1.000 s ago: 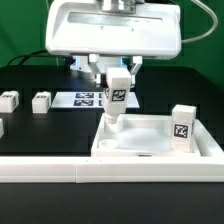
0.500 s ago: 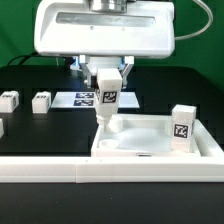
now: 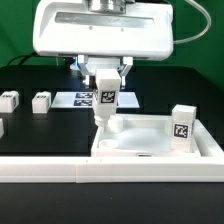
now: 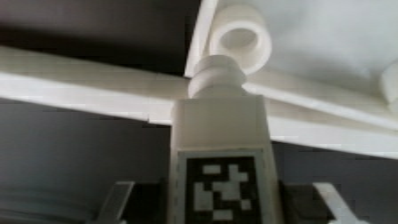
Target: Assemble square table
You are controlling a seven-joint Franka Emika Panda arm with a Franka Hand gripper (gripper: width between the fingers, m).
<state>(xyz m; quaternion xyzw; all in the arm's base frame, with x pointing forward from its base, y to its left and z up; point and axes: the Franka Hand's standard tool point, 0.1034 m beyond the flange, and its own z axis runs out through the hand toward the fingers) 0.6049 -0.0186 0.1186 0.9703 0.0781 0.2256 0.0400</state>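
Now: end effector (image 3: 107, 80) clenched on short white plastic leg block (image 3: 106, 100) w/ black-and-white tag. It's held upright, narrow tip down, so it can go straight into the round corner pocket (image 4: 244, 42) of the white plastic square slab (image 3: 160, 148) w/ raised rim. Slab lies on black desk (image 3: 40, 130) against long white border rail (image 3: 110, 176), prob. to stop it sliding. Tip sits just beside the pocket in wrist view; touching or not, can't tell. A second tagged leg (image 3: 181, 124) stands on the slab at ext. view's right; loose legs (image 3: 41, 101) wait on desk. Vs 1 s ago: arm + leg shifted toward ext. view's left, nearer the slab corner. Vs half a sec ago: hardly any change.
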